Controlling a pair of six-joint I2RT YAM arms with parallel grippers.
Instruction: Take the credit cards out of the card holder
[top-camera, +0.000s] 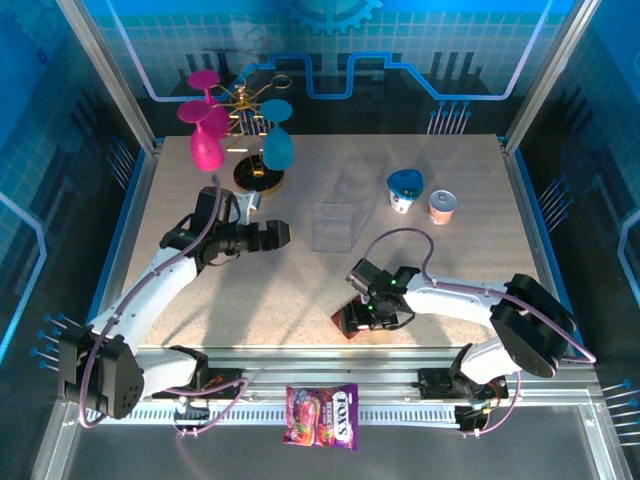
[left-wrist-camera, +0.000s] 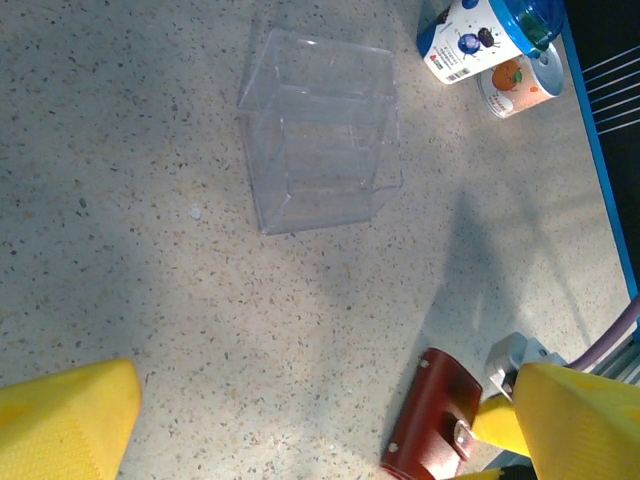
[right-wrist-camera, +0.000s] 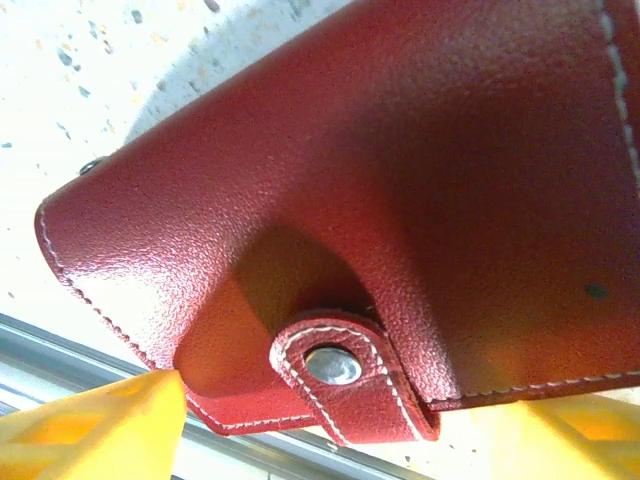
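Observation:
The red card holder (top-camera: 345, 322) (left-wrist-camera: 430, 420) (right-wrist-camera: 350, 170) lies at the table's front edge, folded, its tab snapped down. The credit cards are hidden inside it. My right gripper (top-camera: 372, 312) (right-wrist-camera: 365, 410) reaches down over it with a yellow finger on each side. The left finger (right-wrist-camera: 110, 425) sits at the holder's lower corner, while the holder partly covers the right one (right-wrist-camera: 590, 420). The jaws still stand wide. My left gripper (top-camera: 280, 235) (left-wrist-camera: 320, 430) hovers open above bare tabletop, well left of the holder, with nothing between its fingers.
A clear plastic box (top-camera: 333, 225) (left-wrist-camera: 320, 140) stands mid-table. A blue-lidded cup (top-camera: 404, 188) (left-wrist-camera: 470, 35) and an orange cup (top-camera: 441, 206) (left-wrist-camera: 520, 80) stand behind. A stand of pink and teal glasses (top-camera: 240, 130) is back left. A candy bag (top-camera: 322, 415) lies on the front rail.

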